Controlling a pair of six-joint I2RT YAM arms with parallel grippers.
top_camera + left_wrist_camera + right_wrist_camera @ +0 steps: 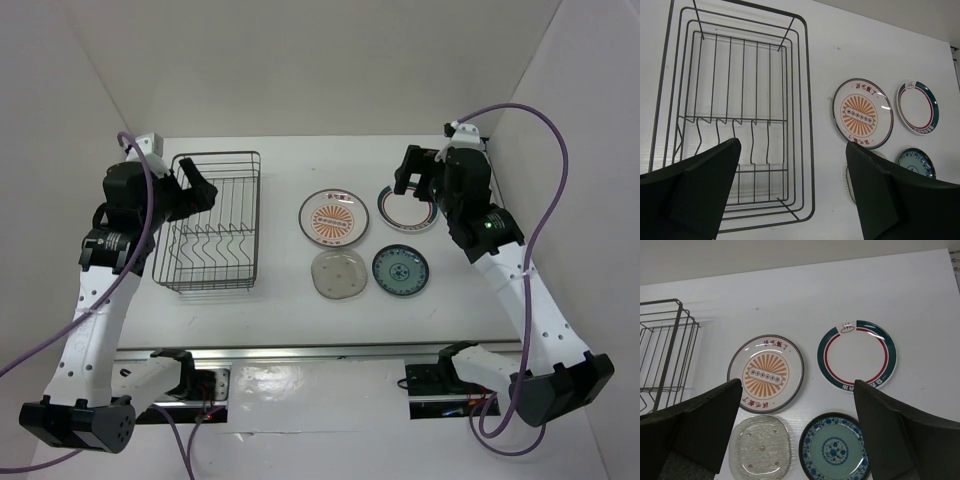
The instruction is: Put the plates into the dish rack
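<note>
The dark wire dish rack [208, 222] stands empty at the left; it also shows in the left wrist view [735, 120]. Four plates lie flat on the table to its right: the orange sunburst plate [334, 217] [766, 373], the white plate with a dark and red rim band [407, 208] [857, 355], the translucent beige plate [338, 273] [759, 446] and the teal-blue patterned plate [401, 270] [834, 449]. My left gripper [197, 187] [792, 195] is open and empty above the rack. My right gripper [420, 172] [799, 432] is open and empty above the plates.
White walls close in the table at the back and both sides. A metal rail [320, 352] runs along the near edge between the arm bases. Purple cables [560, 170] hang from both arms.
</note>
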